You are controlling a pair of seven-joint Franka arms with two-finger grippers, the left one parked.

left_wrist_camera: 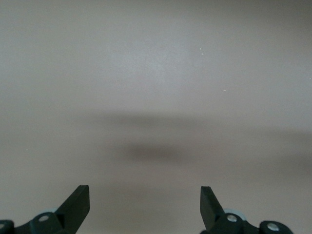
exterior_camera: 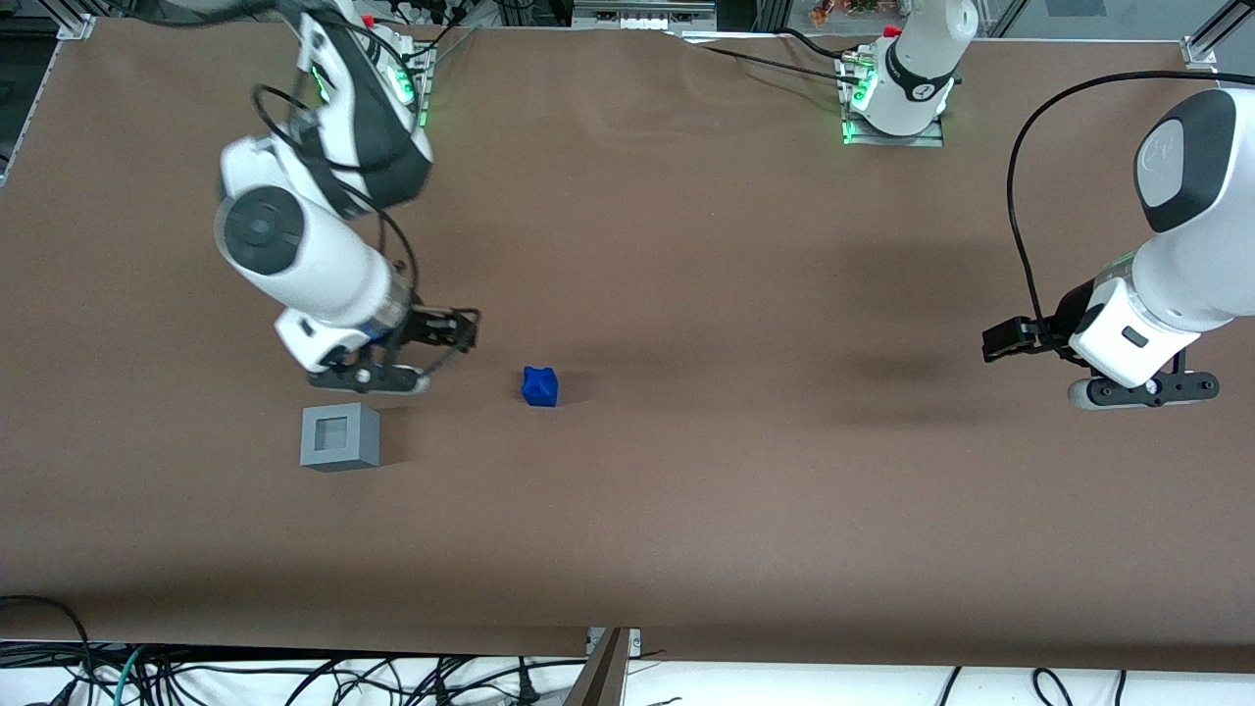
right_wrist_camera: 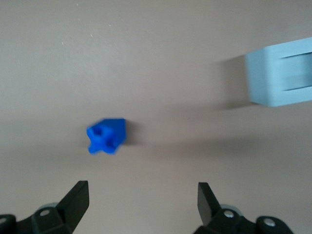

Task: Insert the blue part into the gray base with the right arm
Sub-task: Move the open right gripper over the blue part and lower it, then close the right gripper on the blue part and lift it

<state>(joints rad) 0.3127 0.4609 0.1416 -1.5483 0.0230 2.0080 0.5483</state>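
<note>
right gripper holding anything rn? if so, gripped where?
Nothing held. The gripper is open and empty, above the table near the gray base. The blue part lies loose on the table, apart from it.

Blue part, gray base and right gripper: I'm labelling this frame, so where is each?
blue part (exterior_camera: 540,386), front view, top face.
gray base (exterior_camera: 339,437), front view, rim beside its recess.
right gripper (right_wrist_camera: 142,200), right wrist view, open, midway between fingertips.
</note>
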